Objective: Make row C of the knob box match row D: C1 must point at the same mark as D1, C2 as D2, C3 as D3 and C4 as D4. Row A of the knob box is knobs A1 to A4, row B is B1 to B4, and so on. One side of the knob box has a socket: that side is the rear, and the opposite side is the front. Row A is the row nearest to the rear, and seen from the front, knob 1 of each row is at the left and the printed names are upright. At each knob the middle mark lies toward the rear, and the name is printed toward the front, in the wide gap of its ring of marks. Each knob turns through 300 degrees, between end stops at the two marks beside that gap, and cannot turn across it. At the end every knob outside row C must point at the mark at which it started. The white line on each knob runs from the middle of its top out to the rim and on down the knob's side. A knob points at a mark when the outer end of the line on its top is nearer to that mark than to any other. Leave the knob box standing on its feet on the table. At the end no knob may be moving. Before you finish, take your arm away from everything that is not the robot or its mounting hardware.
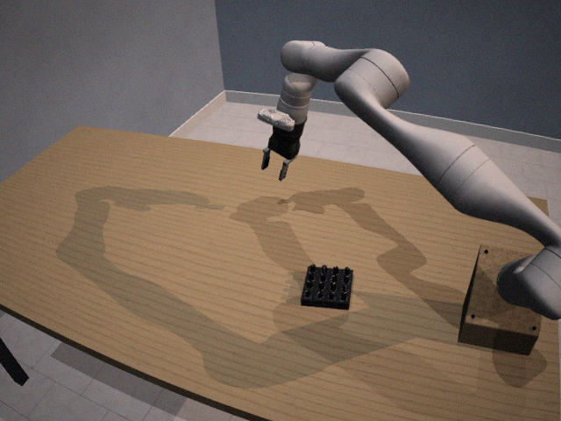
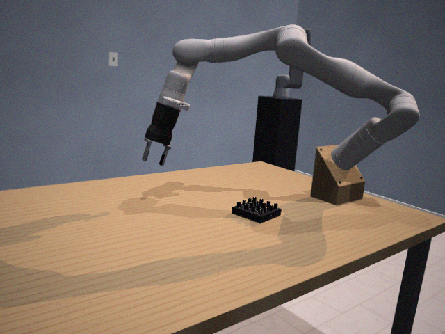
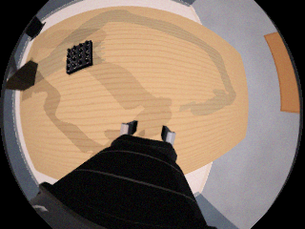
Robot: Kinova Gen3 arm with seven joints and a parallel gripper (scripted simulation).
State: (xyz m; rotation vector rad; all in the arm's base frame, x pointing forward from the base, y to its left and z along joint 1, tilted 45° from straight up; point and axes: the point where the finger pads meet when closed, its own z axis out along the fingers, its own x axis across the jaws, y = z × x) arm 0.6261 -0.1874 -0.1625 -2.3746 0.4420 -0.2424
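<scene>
The black knob box (image 1: 327, 288) (image 2: 256, 211) (image 3: 80, 57) stands on its feet on the wooden table (image 1: 136, 235) (image 2: 143, 244) (image 3: 159, 64), with a grid of small black knobs on top. The knob lines and marks are too small to read in any view. My gripper (image 1: 274, 167) (image 2: 155, 155) (image 3: 149, 128) is open and empty. It hangs high above the table, far from the box, toward the table's far side in the top view.
The arm's wooden mounting block (image 1: 497, 301) (image 2: 336, 177) stands on the table near the box. A tall black pedestal (image 2: 277, 131) stands behind the table. The table edges fall off to tiled floor.
</scene>
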